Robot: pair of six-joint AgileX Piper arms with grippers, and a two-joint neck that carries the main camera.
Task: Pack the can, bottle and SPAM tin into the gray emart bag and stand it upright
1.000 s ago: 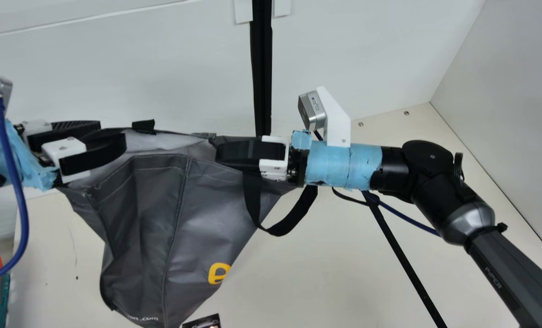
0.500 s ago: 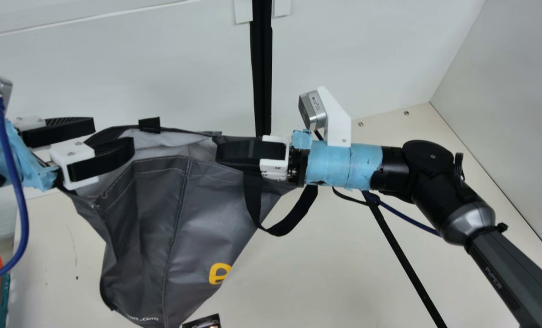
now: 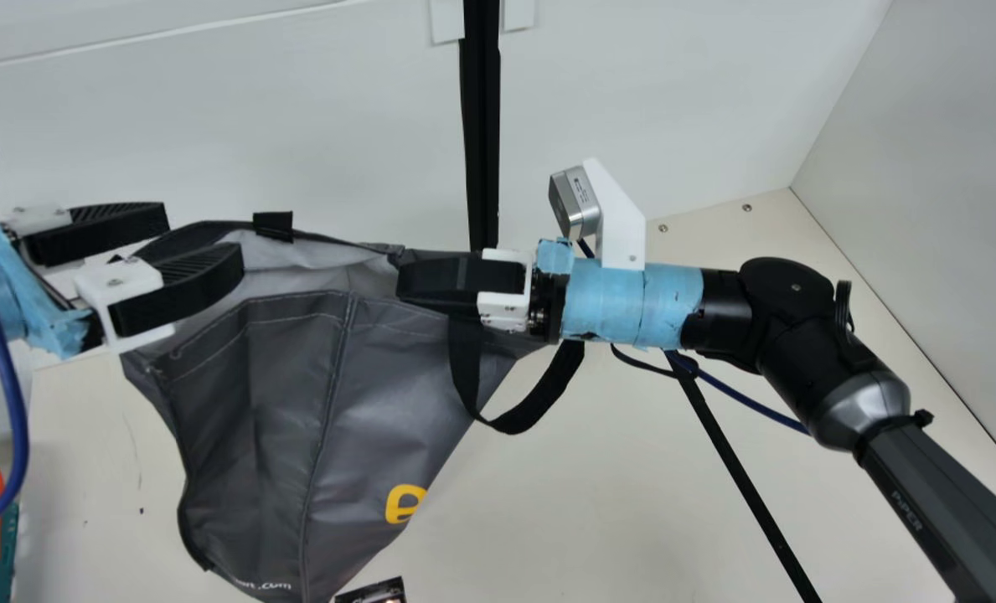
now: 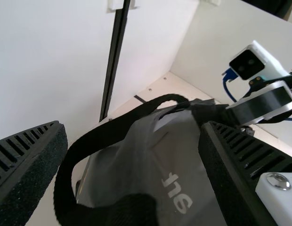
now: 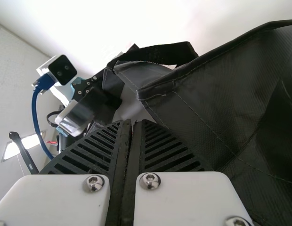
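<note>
Left gripper [image 3: 203, 239]: fingers parted, bag [image 3: 380, 394] directly ahead. Right gripper [image 3: 399, 280]: closed, clamping the bag's rim.

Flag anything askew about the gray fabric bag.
The gray fabric bag looks lopsided and creased: one end of its mouth is pinched in the right black ribbed gripper, its black strap dangling loose.

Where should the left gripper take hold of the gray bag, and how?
Probably the bag's left rim corner, approached from the main view's left: the mouth gapes there, so the open left gripper could straddle one fabric layer.
</note>
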